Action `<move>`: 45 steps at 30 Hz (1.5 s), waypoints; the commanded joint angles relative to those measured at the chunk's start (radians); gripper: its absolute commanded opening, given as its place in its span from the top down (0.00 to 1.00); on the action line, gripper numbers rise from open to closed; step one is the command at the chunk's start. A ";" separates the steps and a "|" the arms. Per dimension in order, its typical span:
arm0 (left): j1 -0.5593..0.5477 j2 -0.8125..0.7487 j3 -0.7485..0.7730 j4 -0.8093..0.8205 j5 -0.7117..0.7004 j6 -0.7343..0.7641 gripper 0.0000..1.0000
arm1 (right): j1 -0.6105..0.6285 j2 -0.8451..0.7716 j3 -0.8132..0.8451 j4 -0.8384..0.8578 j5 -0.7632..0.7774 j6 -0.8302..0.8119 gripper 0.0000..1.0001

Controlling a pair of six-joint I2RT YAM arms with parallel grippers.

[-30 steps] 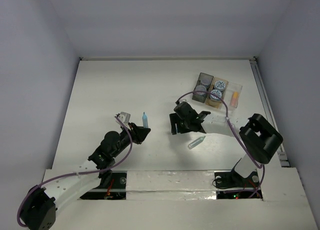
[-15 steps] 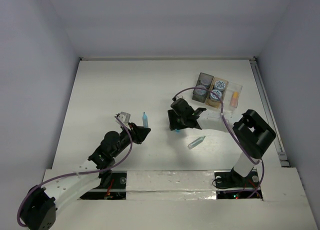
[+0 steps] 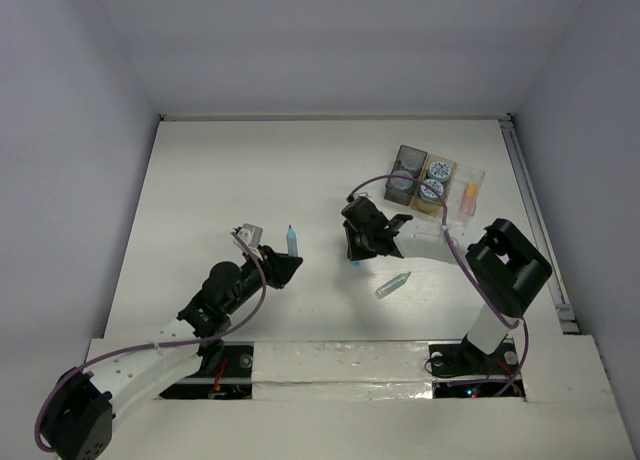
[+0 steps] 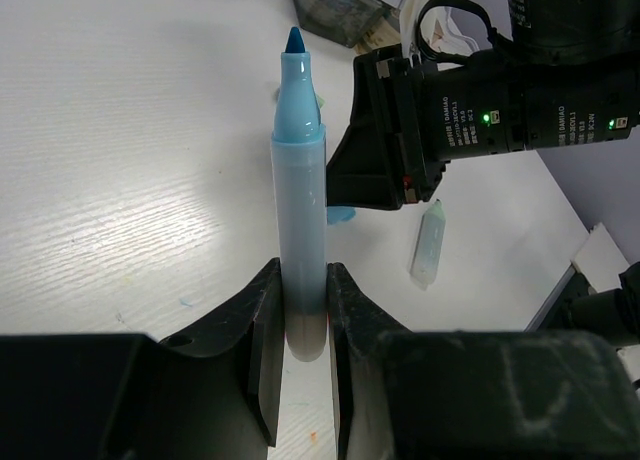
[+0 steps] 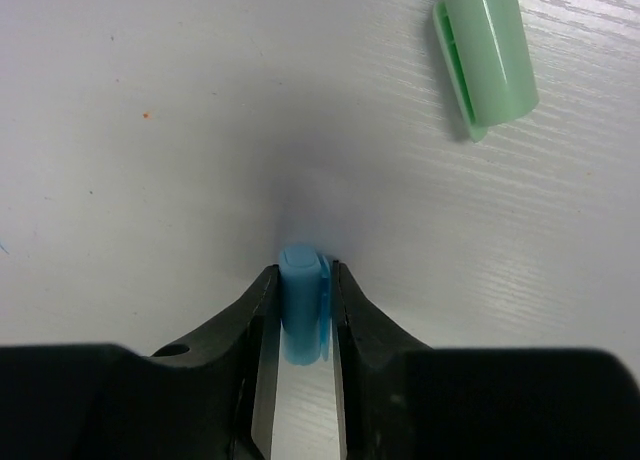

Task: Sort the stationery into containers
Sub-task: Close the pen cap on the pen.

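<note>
Sitting between right fingers (image 5: 256,325): blue cap (image 5: 301,298)

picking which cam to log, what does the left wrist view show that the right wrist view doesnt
Left wrist only: the uncapped light blue marker upright in the left gripper, the right gripper from outside, and a corner of the dark grey tray. Right wrist only: the right gripper's fingers clamped on the light blue cap, close up. Both: the white table, and that cap, just a sliver in the left wrist view.

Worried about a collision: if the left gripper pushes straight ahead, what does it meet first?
Probably the right gripper with its blue cap, just right of where the held blue marker points; depth is unclear.
</note>
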 commanded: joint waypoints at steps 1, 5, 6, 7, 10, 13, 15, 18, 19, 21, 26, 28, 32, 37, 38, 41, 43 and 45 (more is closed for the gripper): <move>0.004 0.016 0.017 0.074 0.034 0.007 1.00 | -0.003 -0.042 0.020 0.027 0.029 0.009 1.00; 0.004 0.066 -0.003 0.189 0.138 -0.048 1.00 | -0.003 -0.144 0.010 0.177 0.049 0.026 1.00; 0.004 0.077 -0.003 0.209 0.155 -0.061 1.00 | -0.003 -0.188 -0.001 0.226 0.042 0.029 1.00; 0.004 0.092 0.000 0.225 0.172 -0.074 1.00 | -0.003 -0.210 -0.010 0.331 0.033 0.046 1.00; 0.004 0.102 0.019 0.280 0.229 -0.123 1.00 | -0.003 -0.286 -0.041 0.467 0.016 0.084 1.00; 0.004 0.103 0.035 0.337 0.279 -0.181 1.00 | -0.003 -0.337 -0.075 0.631 0.003 0.122 1.00; 0.004 0.111 0.048 0.387 0.315 -0.210 1.00 | -0.003 -0.352 -0.096 0.752 -0.018 0.145 1.00; 0.004 0.131 0.060 0.468 0.359 -0.265 1.00 | -0.003 -0.362 -0.139 0.904 -0.079 0.193 1.00; 0.004 0.141 0.062 0.490 0.368 -0.278 1.00 | -0.003 -0.362 -0.147 0.930 -0.098 0.216 1.00; 0.004 0.151 0.066 0.548 0.393 -0.312 1.00 | -0.003 -0.355 -0.161 0.996 -0.145 0.241 1.00; 0.004 0.168 0.086 0.593 0.416 -0.335 1.00 | -0.003 -0.339 -0.187 1.111 -0.270 0.314 1.00; 0.004 0.168 0.094 0.588 0.416 -0.332 1.00 | -0.003 -0.340 -0.211 1.144 -0.282 0.330 1.00; 0.004 0.166 0.095 0.585 0.413 -0.332 1.00 | -0.003 -0.351 -0.231 1.185 -0.296 0.353 1.00; 0.004 0.169 0.091 0.587 0.416 -0.336 1.00 | -0.003 -0.354 -0.240 1.216 -0.310 0.370 1.00; 0.004 0.172 0.091 0.588 0.414 -0.336 1.00 | -0.003 -0.355 -0.242 1.227 -0.316 0.373 1.00; 0.004 0.181 0.088 0.582 0.414 -0.336 1.00 | -0.003 -0.357 -0.247 1.248 -0.326 0.376 1.00; 0.004 0.186 0.085 0.582 0.414 -0.336 1.00 | -0.003 -0.359 -0.247 1.253 -0.331 0.376 1.00; 0.004 0.188 0.083 0.584 0.413 -0.336 1.00 | -0.003 -0.357 -0.245 1.247 -0.336 0.373 1.00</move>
